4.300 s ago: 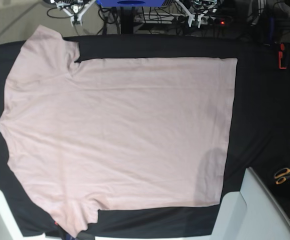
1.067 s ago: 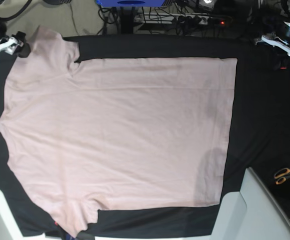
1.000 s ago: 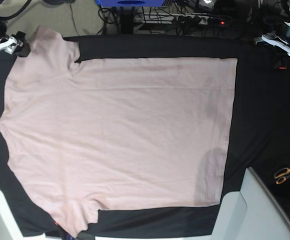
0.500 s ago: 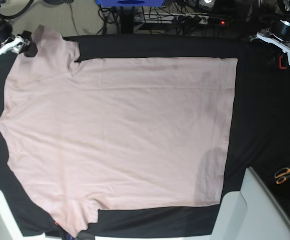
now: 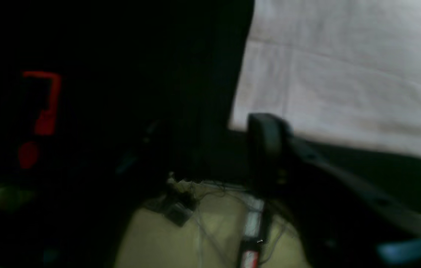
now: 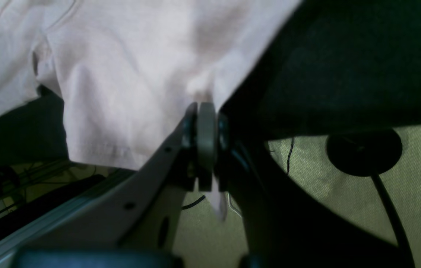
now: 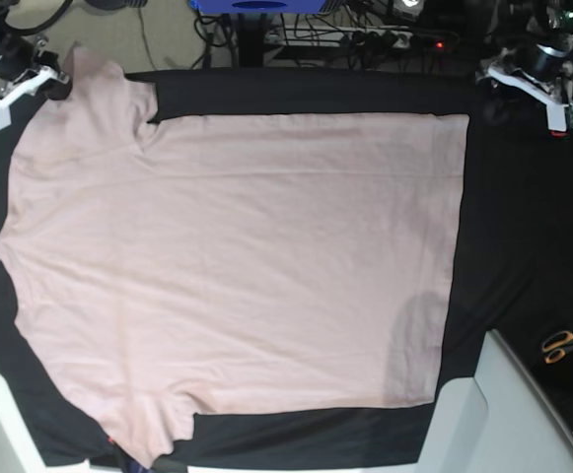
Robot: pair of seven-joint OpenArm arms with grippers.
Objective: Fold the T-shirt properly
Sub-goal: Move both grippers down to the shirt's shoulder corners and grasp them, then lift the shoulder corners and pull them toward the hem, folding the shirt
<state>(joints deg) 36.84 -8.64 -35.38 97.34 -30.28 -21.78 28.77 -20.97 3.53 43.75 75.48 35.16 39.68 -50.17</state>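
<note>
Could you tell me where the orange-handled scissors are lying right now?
In the base view the orange-handled scissors lie at the far right edge on the black tablecloth, well right of the T-shirt hem and just beyond the grey-white slab's upper corner.

Base cam: we look straight down from high up, far enough to take in the whole T-shirt on the black tablecloth. Left wrist cam sits raised and close by the hem corner, looking along its finger; pic blurred. Right wrist cam is close at the sleeve edge. Both wrist views share shirt, cloth and floor with base.
</note>
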